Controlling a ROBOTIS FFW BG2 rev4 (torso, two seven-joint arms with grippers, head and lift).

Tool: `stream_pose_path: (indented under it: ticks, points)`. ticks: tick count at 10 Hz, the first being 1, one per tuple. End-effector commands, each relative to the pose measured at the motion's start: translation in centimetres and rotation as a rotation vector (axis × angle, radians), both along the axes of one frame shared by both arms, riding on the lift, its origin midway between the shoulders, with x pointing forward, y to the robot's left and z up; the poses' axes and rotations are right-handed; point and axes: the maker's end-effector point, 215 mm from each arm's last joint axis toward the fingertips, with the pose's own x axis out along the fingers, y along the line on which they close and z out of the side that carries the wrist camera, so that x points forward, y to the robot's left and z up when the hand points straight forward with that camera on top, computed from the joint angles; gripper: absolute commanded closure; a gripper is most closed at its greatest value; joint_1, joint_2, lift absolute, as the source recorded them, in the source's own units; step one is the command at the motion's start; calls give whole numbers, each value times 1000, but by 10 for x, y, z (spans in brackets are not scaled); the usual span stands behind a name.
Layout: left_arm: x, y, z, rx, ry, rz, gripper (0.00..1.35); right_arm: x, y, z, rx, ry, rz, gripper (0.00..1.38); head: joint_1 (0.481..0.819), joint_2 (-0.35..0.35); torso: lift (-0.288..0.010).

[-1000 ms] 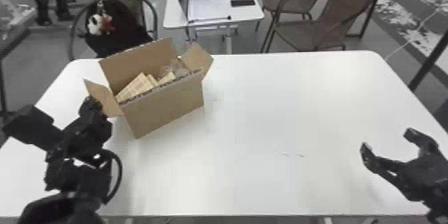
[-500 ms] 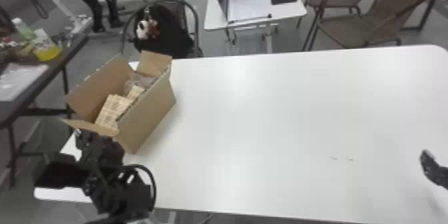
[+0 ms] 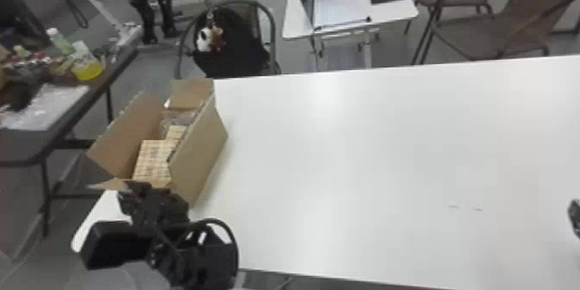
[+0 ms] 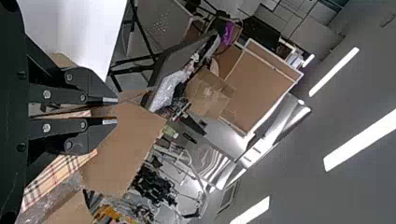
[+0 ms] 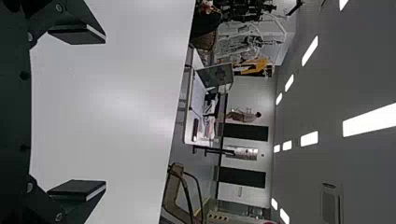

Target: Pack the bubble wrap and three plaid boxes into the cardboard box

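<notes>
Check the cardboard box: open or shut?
Open. In the head view, a flap stands up at the far end of the cardboard box, and plaid boxes show inside.

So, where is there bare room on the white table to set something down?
Between the cardboard box and the right gripper, the white table is bare but for faint marks. Crowded: its left end, with the left gripper close by the box, plaid boxes inside.
</notes>
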Motion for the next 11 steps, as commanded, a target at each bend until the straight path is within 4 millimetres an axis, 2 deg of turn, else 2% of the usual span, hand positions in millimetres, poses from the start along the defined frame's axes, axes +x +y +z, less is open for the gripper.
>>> stream_pose_path:
  ticks: [1, 2, 3, 4, 5, 6, 7, 9, 10, 11]
  points:
    - [8, -24, 5, -5, -25, -45, 432, -1, 0, -1, -3, 3, 0, 191, 695, 270, -174]
    - [13, -41, 19, 17, -63, -76, 168, -1, 0, 0, -3, 2, 0, 191, 695, 252, -174]
    - [17, -57, 43, 76, -80, -104, -1, -1, 0, 0, -3, 0, 1, 191, 695, 229, -174]
    - [16, -66, 71, 155, -104, -115, 22, -1, 0, 0, -3, 0, 1, 191, 695, 215, -174]
    - [10, -80, 116, 312, -145, -145, 76, -1, 3, 1, -6, -2, 6, 191, 695, 193, -174]
    - [-7, -95, 138, 431, -131, -151, 88, 0, 7, 9, -13, -17, 9, 191, 695, 176, -174]
    - [-20, -115, 127, 463, -49, -196, 85, 0, 8, 17, -8, -26, 0, 191, 695, 162, -174]
    - [-20, -166, 66, 432, 132, -365, 85, -9, 3, 27, 10, -33, -74, 191, 695, 111, -174]
    - [-28, -194, 25, 422, 245, -467, 85, -14, 3, 27, 13, -28, -80, 191, 695, 88, -174]
    - [-40, -207, -5, 424, 316, -533, 94, -18, 4, 22, 21, -11, -80, 191, 695, 44, -174]
